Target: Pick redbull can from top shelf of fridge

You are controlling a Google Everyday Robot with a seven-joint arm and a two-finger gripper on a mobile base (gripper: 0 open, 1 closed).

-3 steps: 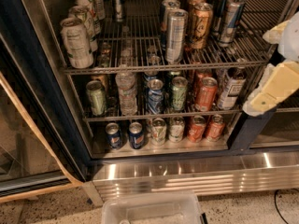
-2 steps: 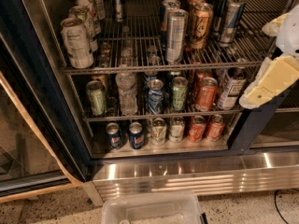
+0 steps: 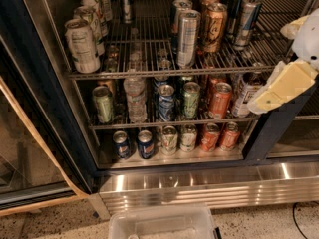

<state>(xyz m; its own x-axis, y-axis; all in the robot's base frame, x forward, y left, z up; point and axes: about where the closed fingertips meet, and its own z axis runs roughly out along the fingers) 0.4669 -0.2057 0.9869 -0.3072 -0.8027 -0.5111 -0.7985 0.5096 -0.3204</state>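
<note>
Step in hand (my reading): the approach, with no contact yet.

- fridge: door open, racks exposed. The dark post on the right stands just behind the gripper, so the path in should pass left of the post and above the shelf rail.
- top shelf: wire bars with a front rail, crowded on the right half. The reach has to come over the rail, level with the can bodies, not from below.
- gripper: cream-coloured, at the right edge in front of the middle rack, lower than the target and well apart from it. It is open.
- redbull can: slim, blue and silver, upright near the right of the top shelf, in the front of its row. A gold-brown can stands just to its left and a slim silver can further left (a darker can sits close behind it). Close on the slim body only, mid-height, and lift straight so the neighbours are not tipped.

Versus 1.0 s ago: the gripper has drifted slightly left and up, and the cans are unmoved.
</note>
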